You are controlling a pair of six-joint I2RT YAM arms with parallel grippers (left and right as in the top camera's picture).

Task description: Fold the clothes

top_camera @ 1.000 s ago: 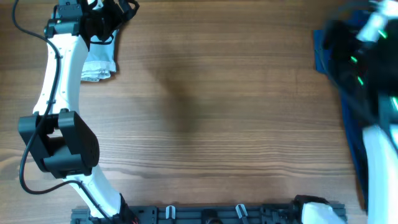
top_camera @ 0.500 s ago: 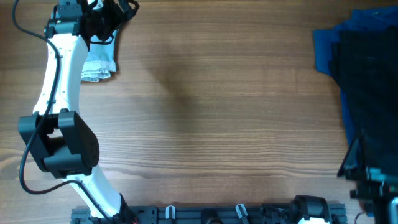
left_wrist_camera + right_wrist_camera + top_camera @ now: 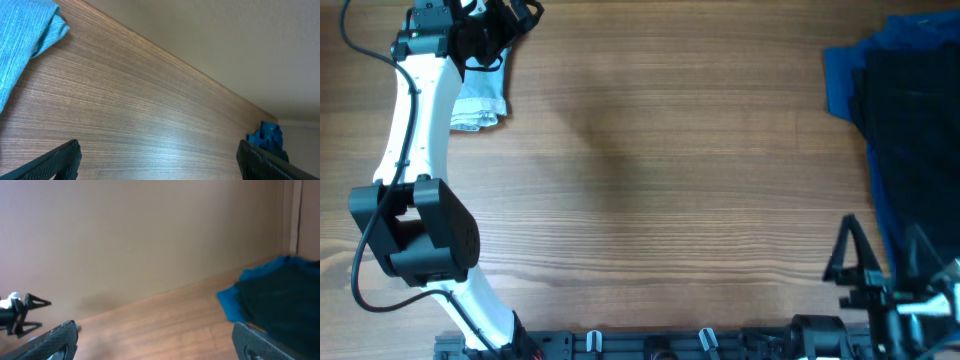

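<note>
the right gripper (image 3: 154, 332) has swung off the dark blue cloth (image 3: 840, 80), open and empty like the left gripper (image 3: 157, 159) by the folded shorts (image 3: 480, 103), so folding looks finished.

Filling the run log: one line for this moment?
left gripper open, empty; right gripper open, empty; shorts beside left gripper; black garment far right

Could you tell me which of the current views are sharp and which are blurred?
Overhead: sharp, evenly lit, a faint shadow on the table. Left wrist: crisp wood grain and denim shorts. Right wrist: soft throughout, the dark blue cloth hazy.
</note>
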